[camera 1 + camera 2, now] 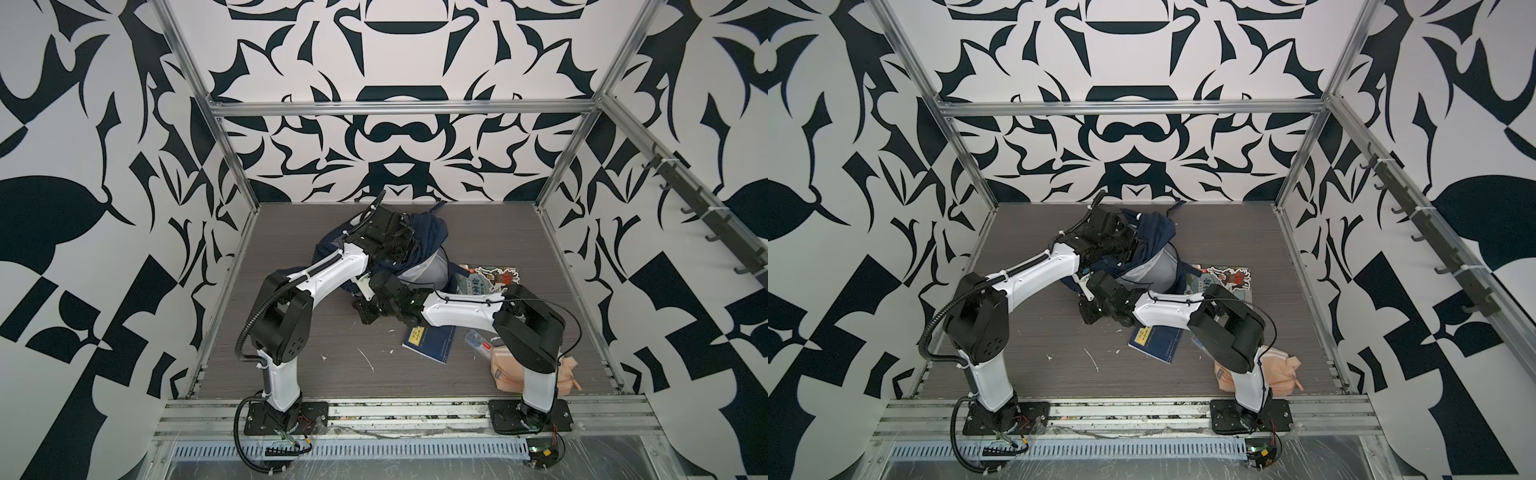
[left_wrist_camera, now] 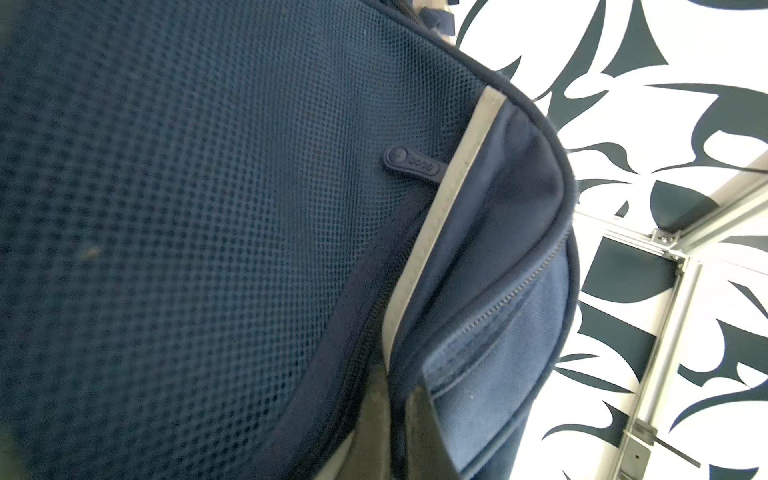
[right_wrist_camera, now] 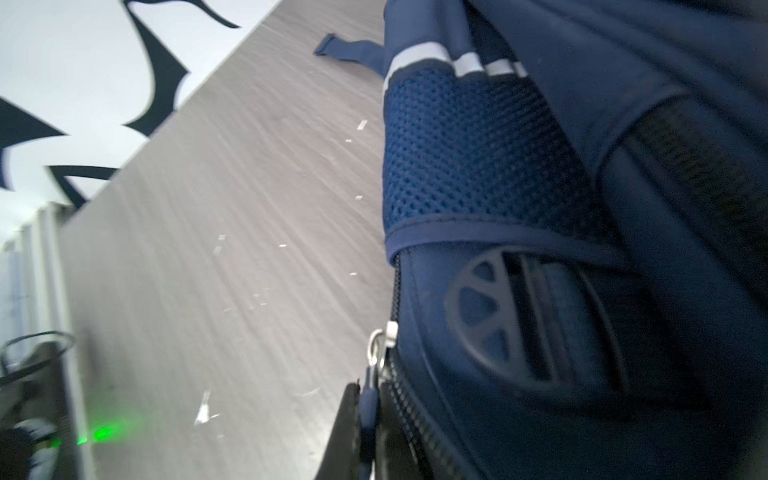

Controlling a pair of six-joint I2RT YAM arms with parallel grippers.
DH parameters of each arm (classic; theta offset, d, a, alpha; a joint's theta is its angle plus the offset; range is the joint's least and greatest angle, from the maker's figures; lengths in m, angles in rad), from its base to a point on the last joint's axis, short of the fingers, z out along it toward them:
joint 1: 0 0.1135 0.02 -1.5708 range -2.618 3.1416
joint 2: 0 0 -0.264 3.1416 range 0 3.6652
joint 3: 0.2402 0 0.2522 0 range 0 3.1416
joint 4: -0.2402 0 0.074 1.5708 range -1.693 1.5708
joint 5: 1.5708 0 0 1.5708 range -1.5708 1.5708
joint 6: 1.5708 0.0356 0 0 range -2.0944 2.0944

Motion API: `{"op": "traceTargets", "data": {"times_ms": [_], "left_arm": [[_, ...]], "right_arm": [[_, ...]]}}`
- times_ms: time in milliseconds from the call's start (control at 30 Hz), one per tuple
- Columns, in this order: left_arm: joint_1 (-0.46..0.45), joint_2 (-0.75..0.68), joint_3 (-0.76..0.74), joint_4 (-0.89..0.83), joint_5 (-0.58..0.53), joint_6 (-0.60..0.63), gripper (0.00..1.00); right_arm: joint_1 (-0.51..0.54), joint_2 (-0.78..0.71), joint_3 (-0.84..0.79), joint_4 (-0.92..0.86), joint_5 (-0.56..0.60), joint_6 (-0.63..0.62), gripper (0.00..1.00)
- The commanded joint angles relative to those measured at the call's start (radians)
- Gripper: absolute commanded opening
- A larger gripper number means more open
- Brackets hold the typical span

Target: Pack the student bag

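My left gripper [image 1: 404,235] clamped shut on the student bag [image 1: 430,230], my right gripper [image 3: 368,392] pinching its zipper pull [image 3: 367,411], blue notebook [image 1: 430,341] near the bag

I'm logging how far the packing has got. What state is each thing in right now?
student bag: bunched up, top held off the table.
left hand: shut on the student bag.
right hand: shut on the zip pull.
blue notebook: closed, flat on the table, unpacked.
picture book: flat on the table, unpacked.
peach pouch: lying on the table, unpacked.
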Motion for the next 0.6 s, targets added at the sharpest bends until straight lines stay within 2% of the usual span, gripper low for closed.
{"op": "traceTargets", "data": {"times_ms": [0,67,167,233,300,367,567], "left_arm": [[0.027,-0.085,0.010,0.163,0.031,0.000,0.00],[0.045,-0.090,0.013,0.141,0.038,0.050,0.00],[0.076,-0.081,0.004,0.169,0.069,0.123,0.00],[0.116,-0.059,-0.035,0.289,0.136,0.141,0.00],[0.159,-0.048,-0.098,0.419,0.189,0.140,0.00],[0.200,-0.050,-0.143,0.460,0.234,0.167,0.00],[0.272,-0.106,-0.126,0.278,0.307,0.408,0.00]], "right_arm": [[0.045,-0.125,-0.028,0.122,-0.178,-0.003,0.22],[0.045,-0.203,-0.087,0.088,-0.161,-0.002,0.47],[0.045,-0.337,-0.176,0.039,-0.123,0.011,0.68],[0.044,-0.419,-0.222,-0.005,-0.103,0.016,0.76],[0.037,-0.501,-0.250,-0.067,-0.077,0.018,0.82],[0.027,-0.589,-0.282,-0.134,-0.041,0.021,0.85],[-0.072,-0.840,-0.372,-0.335,0.058,0.122,0.87]]}}
